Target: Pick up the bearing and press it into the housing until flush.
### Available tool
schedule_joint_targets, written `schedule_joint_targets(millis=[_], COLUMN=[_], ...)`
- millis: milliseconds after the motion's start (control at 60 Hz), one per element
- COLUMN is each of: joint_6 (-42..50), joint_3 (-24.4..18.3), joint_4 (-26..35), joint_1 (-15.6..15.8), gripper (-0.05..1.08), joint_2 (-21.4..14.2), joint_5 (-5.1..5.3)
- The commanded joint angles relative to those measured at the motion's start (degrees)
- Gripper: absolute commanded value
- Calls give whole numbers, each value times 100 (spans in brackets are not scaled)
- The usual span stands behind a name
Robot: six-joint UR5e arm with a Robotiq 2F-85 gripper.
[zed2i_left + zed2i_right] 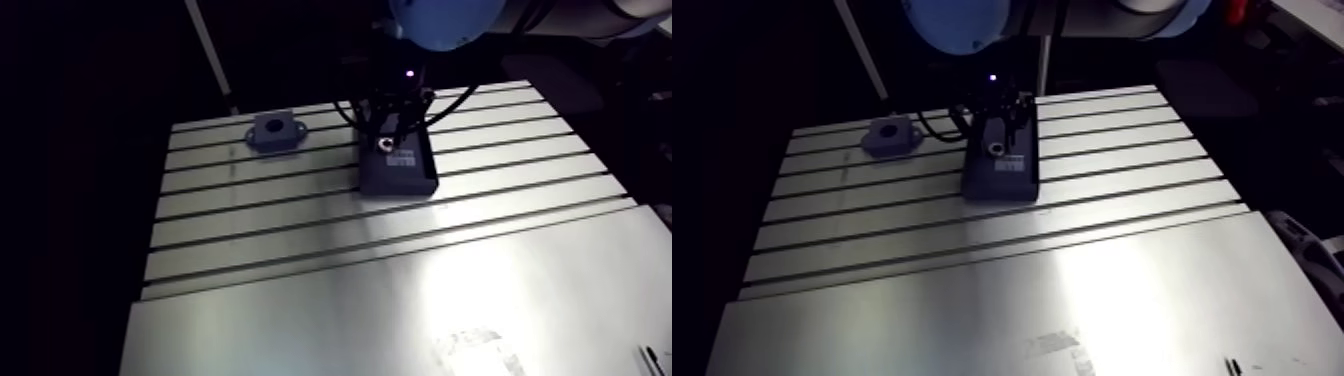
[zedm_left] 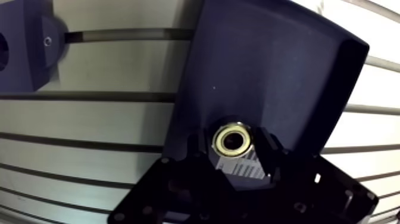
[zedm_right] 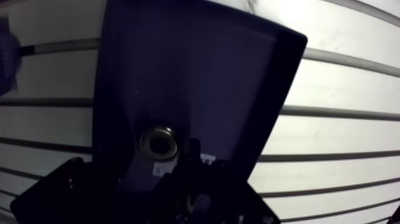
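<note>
Hand [image 2: 234, 149]: straddling bearing [image 2: 233, 139]; clamped or apart, cannot tell. Bearing on dark tray [image 2: 268, 71]. Housing [image 1: 275, 133] apart, on desk [image 1: 400, 280].

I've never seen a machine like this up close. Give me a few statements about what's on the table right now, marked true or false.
1. The bearing already sits in the housing. False: it is at the pincer, over the dark tray.
2. The housing stands on the slotted table, apart from the tray. True.
3. The pincer is down over the dark tray. True.
4. Two housings stand on the table. False: only one shows.
5. The housing lies inside the tray. False: it rests directly on the table, off to one side.
</note>
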Motion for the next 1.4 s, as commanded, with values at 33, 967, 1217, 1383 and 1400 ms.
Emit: schedule_joint_targets(millis=[33,967,1217,1383,1400], joint_6=[4,-22,-30,-31,-31], joint_3=[-8,-35,-35,-59,-59], joint_4=[0,9,9,17,17], joint_1=[3,-6,-32,-32,-32], gripper=[47,56,60,63,63], joint_2=[0,44,26,-50,-50], joint_5=[-5,-5,20,22,22])
